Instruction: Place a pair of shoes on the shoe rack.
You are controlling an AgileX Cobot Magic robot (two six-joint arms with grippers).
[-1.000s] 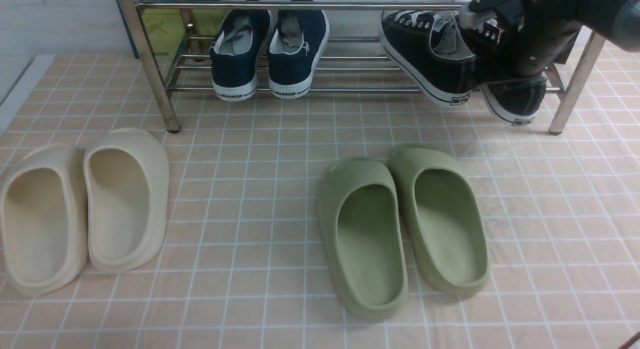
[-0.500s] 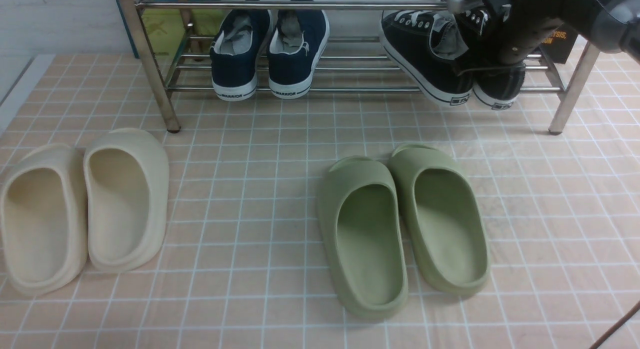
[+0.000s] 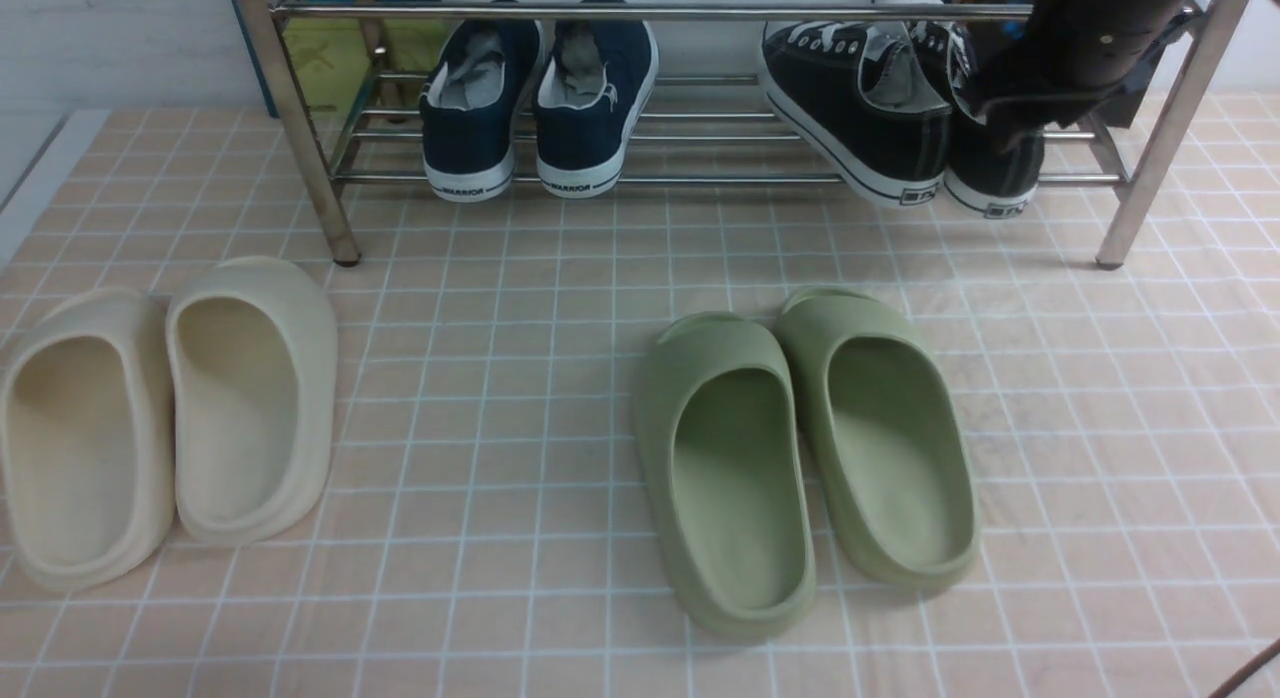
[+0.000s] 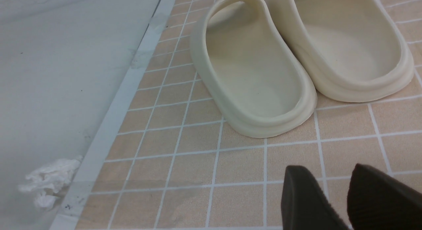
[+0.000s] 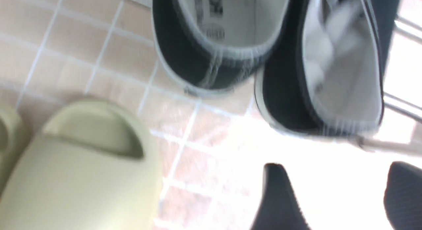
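The black sneakers [image 3: 925,128] sit side by side, heels forward, on the rack's [image 3: 700,181] lower shelf. The right end effector [image 5: 333,187] gapes wide and empty near them; the left end effector's [image 4: 326,190] fingers stand slightly apart, holding nothing.

Sneaker pair [image 3: 905,118] on rack [image 3: 690,179], right side; slides [image 3: 735,478] on floor [image 3: 470,618] before rack.

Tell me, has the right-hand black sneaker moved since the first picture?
Yes. That black sneaker has shifted left: its heel now sits farther from the shoe rack's right front leg.
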